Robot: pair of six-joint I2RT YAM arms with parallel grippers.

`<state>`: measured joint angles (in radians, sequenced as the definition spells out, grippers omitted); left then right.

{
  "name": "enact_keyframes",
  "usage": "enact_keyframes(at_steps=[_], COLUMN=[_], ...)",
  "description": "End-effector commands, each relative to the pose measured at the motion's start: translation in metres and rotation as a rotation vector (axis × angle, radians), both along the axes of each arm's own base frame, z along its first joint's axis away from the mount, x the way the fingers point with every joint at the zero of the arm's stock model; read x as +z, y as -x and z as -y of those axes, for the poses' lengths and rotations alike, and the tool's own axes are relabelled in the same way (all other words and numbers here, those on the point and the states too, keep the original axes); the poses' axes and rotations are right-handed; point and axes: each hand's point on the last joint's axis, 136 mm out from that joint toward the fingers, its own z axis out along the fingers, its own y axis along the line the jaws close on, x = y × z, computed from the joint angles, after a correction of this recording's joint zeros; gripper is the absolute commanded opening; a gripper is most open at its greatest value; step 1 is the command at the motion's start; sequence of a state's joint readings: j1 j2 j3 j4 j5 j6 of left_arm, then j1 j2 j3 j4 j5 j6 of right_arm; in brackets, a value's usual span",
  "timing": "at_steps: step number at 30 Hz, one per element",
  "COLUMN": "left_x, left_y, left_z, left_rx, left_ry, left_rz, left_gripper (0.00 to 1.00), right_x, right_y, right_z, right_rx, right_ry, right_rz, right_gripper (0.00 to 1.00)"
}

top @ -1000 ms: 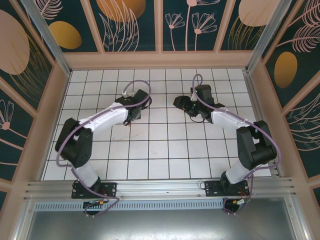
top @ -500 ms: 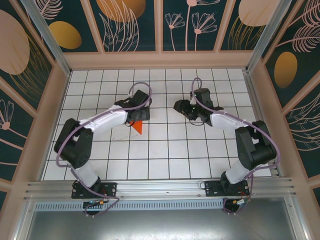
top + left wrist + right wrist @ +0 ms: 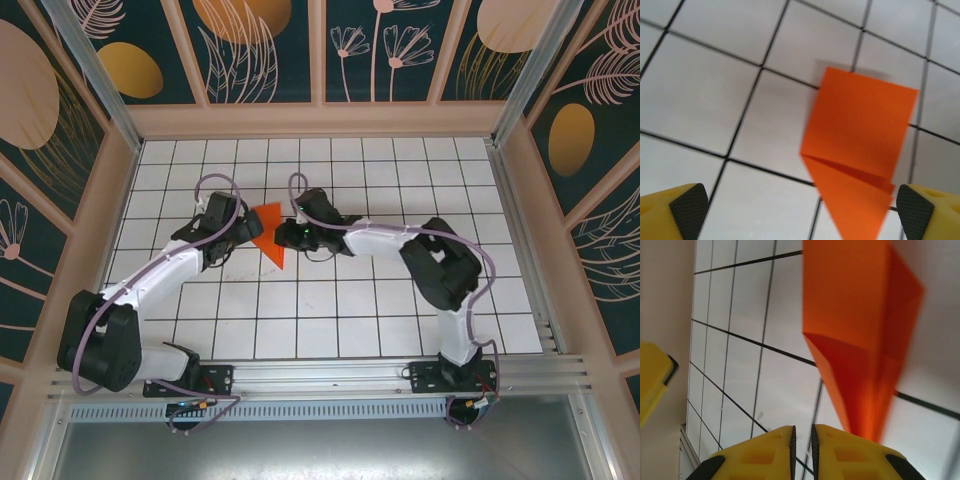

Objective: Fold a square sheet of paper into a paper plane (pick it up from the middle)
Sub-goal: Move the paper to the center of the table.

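The paper plane (image 3: 268,235) lies flat on the worktop (image 3: 400,300). The left gripper (image 3: 800,212) sits just left of it, jaws wide. The right gripper (image 3: 802,440) is nearer, at its nose, jaws almost closed.

Tip of paper plane (image 3: 855,145) in frame in the top view

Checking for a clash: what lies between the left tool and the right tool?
The folded orange paper lies on the tiles between the left tool and the right tool, as the top view shows.
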<state>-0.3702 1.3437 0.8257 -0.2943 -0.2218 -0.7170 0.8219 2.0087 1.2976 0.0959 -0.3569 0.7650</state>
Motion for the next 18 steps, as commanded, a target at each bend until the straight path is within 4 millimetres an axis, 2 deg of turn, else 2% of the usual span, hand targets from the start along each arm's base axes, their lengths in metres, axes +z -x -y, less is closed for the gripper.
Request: enact_keyframes(at_steps=[1, 2, 5, 9, 14, 18], left_x=[0.004, 0.003, 0.004, 0.006, 0.004, 0.004], left_y=[0.005, 0.008, 0.013, 0.016, 0.017, 0.016], left_z=[-0.015, -0.02, -0.026, -0.029, -0.026, -0.02], left_rx=[0.085, 0.101, 0.123, 0.13, 0.114, 0.088], left_ry=[0.051, 0.055, 0.074, 0.074, 0.082, 0.105], left_rz=[0.029, 0.03, 0.04, 0.044, 0.034, 0.035], left_gripper=[0.98, 0.99, 0.99, 0.99, 0.98, 0.99], right_x=[-0.007, -0.011, -0.034, -0.061, -0.078, -0.09], right_y=[-0.008, -0.009, -0.016, -0.022, -0.021, -0.01], right_z=[-0.021, -0.025, -0.023, -0.01, 0.004, 0.02], right_rx=[-0.001, -0.005, -0.072, -0.127, -0.107, -0.003], right_ry=[0.034, 0.053, 0.131, 0.227, 0.287, 0.335], right_rz=[-0.008, -0.011, -0.074, -0.135, -0.151, -0.137], right_gripper=[0.17, 0.17, 0.16, 0.16, 0.16, 0.16])
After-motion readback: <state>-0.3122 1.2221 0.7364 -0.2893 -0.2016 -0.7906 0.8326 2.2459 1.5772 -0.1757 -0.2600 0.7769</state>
